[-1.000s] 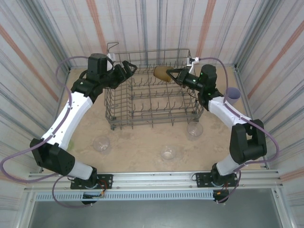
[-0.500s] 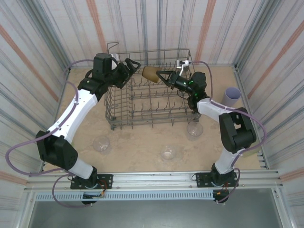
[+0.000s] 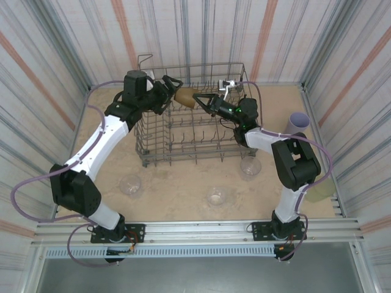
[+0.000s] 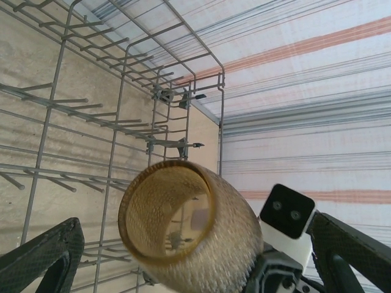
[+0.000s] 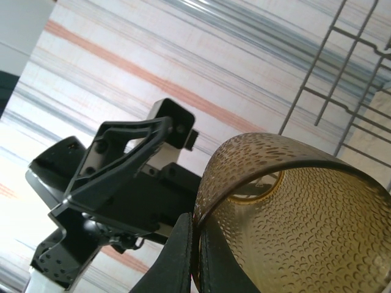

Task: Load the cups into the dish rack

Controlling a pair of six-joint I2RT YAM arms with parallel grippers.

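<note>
The amber-brown cup (image 3: pixel 183 97) hangs on its side over the back left of the grey wire dish rack (image 3: pixel 195 131). My right gripper (image 3: pixel 197 98) is shut on it. In the right wrist view the fingers (image 5: pixel 183 259) pinch the wall of the cup (image 5: pixel 305 213) at its rim. My left gripper (image 3: pixel 173 91) stands open at the cup's other end. In the left wrist view the cup (image 4: pixel 201 244) sits between the spread fingers (image 4: pixel 43 256), apart from both, with the rack (image 4: pixel 116 131) behind. Three clear cups (image 3: pixel 130 184) (image 3: pixel 217 196) (image 3: pixel 250 166) stand on the table in front of the rack.
A pale lavender cup (image 3: pixel 299 124) stands at the right wall, and a yellow-green cup (image 3: pixel 322 187) is partly hidden behind the right arm. Striped walls close in the sandy table on three sides. The rack's raised corner loop (image 3: pixel 144 59) is at its back left.
The right gripper has carried the amber cup leftward over the rack to the left gripper. The left gripper has edged right, and its open fingers now flank the cup.
</note>
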